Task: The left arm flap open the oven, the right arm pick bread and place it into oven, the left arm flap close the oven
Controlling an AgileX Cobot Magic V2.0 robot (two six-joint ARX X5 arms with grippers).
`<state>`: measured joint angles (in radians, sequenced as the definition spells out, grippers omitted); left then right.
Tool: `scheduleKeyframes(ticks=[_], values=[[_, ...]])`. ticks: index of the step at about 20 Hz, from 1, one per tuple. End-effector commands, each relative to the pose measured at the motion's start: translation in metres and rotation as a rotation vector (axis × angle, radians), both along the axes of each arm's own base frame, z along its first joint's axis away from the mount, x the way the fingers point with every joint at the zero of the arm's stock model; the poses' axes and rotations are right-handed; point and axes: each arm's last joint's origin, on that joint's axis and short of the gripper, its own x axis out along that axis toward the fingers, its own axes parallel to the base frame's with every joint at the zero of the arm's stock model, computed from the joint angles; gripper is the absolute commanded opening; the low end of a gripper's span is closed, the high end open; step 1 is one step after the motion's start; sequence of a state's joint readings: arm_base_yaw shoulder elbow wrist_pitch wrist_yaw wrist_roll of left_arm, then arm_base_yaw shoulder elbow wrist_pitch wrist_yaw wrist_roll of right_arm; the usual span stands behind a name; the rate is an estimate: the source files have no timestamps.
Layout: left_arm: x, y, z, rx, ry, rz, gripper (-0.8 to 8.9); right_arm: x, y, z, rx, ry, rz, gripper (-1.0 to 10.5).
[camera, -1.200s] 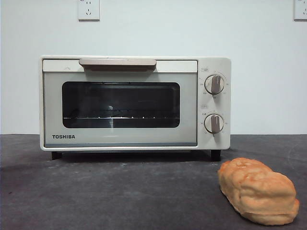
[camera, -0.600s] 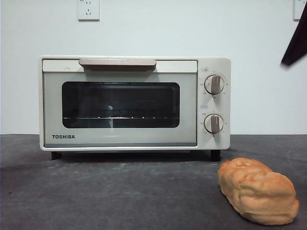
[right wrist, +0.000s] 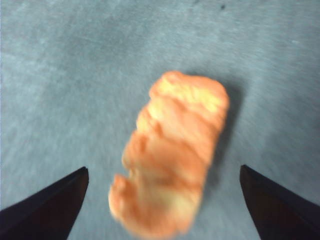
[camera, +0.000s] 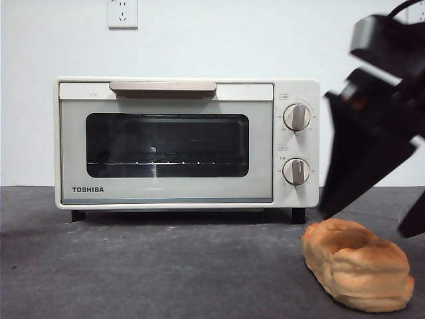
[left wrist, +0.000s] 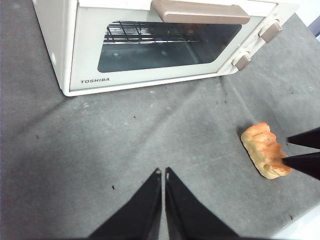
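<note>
Right wrist view shows our right gripper (right wrist: 162,200) spread wide above the bread (right wrist: 170,175), one jaw on each side, not touching, lined up across its narrow width for a pinch. Bread lies on the counter (camera: 166,266) near its edge, in front of the oven (camera: 186,143), whose door is shut. Our left gripper (left wrist: 163,175) hangs jaws together over bare counter, with room around.

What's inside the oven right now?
Through the shut door's glass, the oven shows only a wire rack with nothing visible on it. Corners beyond the window are hidden. The bread lies on the table, under the open right gripper.
</note>
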<state>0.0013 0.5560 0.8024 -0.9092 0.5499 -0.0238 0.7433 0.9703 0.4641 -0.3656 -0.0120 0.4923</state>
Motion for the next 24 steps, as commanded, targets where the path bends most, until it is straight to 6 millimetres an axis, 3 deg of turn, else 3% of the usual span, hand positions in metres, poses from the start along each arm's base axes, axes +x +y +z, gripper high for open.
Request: scheduleKeyframes(ticks=[1,8,14,17,21,24], values=[[0.000,0.000,0.007,0.006,-0.033,-0.011,0.17,0.004,0.010,-0.008,-0.013,0.004,-0.007,4.8],[0.000,0.000,0.007,0.006,-0.033,-0.012,0.17,0.013,0.023,-0.027,-0.083,0.003,-0.025,4.7],[0.000,0.000,0.007,0.006,-0.034,-0.012,0.17,0.013,0.024,-0.030,-0.098,0.015,-0.021,2.4],[0.000,0.000,0.007,0.006,-0.035,-0.012,0.17,0.013,0.025,-0.029,-0.093,0.010,-0.020,2.0],[0.001,0.000,0.008,0.000,-0.043,-0.010,0.17,0.014,0.025,-0.015,-0.055,-0.035,-0.012,2.0],[0.006,-0.003,0.012,-0.035,-0.068,-0.009,0.17,0.012,0.024,0.008,-0.024,-0.094,0.010,2.0]])
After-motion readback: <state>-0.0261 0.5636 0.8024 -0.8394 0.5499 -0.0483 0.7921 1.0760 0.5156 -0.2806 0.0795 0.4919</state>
